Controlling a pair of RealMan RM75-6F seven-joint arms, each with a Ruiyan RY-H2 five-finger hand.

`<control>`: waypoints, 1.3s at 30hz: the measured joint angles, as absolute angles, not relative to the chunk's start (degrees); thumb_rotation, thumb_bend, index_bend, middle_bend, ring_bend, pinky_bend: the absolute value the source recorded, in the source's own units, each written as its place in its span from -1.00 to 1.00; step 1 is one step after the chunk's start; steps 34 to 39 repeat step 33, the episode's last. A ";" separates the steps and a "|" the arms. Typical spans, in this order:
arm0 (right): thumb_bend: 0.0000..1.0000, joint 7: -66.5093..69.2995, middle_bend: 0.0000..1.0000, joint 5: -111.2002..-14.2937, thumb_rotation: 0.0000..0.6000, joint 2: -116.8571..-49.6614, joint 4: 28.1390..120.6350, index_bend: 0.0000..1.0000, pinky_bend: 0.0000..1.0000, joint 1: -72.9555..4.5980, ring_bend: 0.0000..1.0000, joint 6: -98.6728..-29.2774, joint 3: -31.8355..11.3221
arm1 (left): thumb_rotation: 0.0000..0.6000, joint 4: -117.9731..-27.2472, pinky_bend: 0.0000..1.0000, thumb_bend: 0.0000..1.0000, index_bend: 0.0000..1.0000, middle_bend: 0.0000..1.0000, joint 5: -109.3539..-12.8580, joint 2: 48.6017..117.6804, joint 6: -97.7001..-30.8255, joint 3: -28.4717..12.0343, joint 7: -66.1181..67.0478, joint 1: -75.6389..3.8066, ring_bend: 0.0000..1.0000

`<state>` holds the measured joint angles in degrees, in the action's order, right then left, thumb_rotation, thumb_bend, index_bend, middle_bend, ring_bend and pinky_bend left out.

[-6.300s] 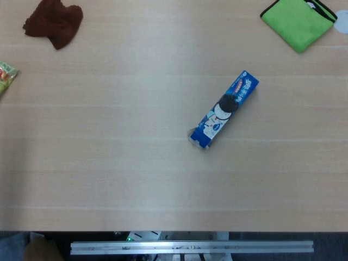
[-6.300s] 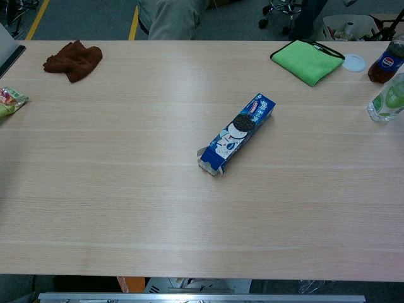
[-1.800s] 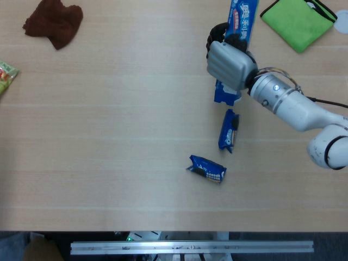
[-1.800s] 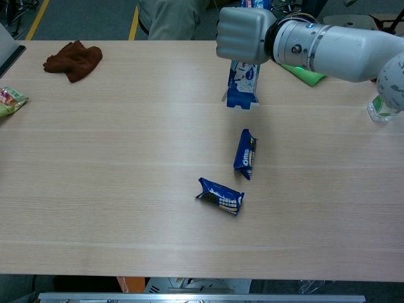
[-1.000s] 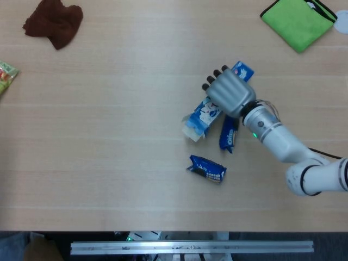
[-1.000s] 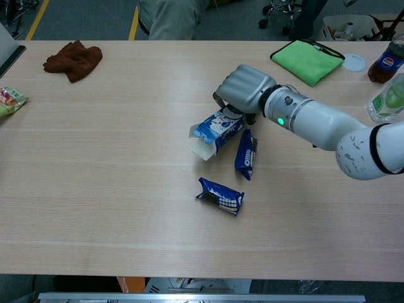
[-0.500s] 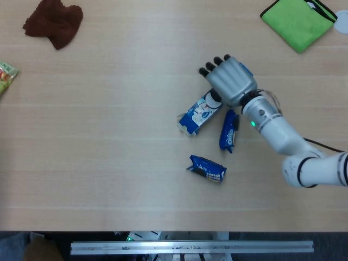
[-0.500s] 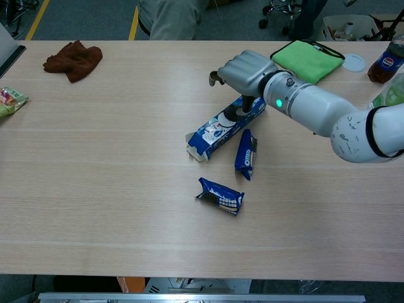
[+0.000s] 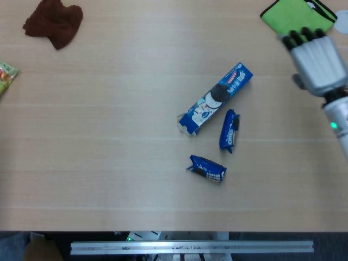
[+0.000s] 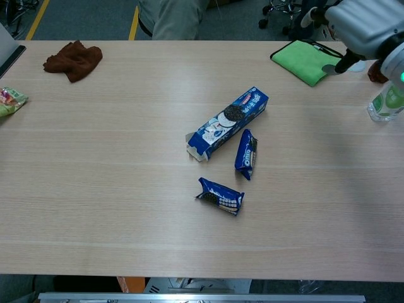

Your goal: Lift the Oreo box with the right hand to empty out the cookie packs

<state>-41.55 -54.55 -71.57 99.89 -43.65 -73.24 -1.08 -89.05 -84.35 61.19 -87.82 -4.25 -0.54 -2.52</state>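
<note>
The blue Oreo box (image 9: 215,100) (image 10: 227,123) lies flat on the table, slanted, its open flap end toward the near left. Two blue cookie packs lie beside it: one pack (image 9: 229,130) (image 10: 245,154) just right of the box, the other pack (image 9: 207,168) (image 10: 220,196) nearer the front edge. My right hand (image 9: 316,56) (image 10: 358,23) is raised well off to the right of the box, fingers spread, holding nothing. The left hand shows in neither view.
A green cloth (image 9: 297,18) (image 10: 307,60) lies at the far right, with a white lid (image 10: 354,62) and bottles (image 10: 386,100) beyond it. A brown rag (image 9: 53,22) (image 10: 73,59) sits far left, a snack packet (image 9: 5,75) at the left edge.
My right hand has let go of the Oreo box and pulled away to the right. The box now lies flat beside the two packs that fell out.
</note>
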 measured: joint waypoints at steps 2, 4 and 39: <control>-0.65 -39.71 -0.38 -57.21 1.00 -69.56 100.79 -0.57 -0.33 -39.98 -0.48 -77.12 0.21 | 1.00 -89.30 -0.38 -0.48 -0.49 -0.47 -84.61 61.14 -87.81 -4.18 0.23 -2.64 -0.47; -0.65 -37.95 -0.37 -59.89 1.00 -67.84 101.52 -0.55 -0.33 -36.48 -0.48 -80.81 1.47 | 1.00 -89.71 -0.38 -0.48 -0.49 -0.47 -85.06 61.15 -87.88 -4.07 1.07 -2.77 -0.48; -0.65 -23.71 -0.36 -74.57 1.00 -60.49 99.43 -0.53 -0.33 -12.38 -0.47 -92.54 4.95 | 1.00 -96.51 -0.43 -0.48 -0.49 -0.47 -87.27 61.16 -89.03 -2.49 11.64 -2.50 -0.48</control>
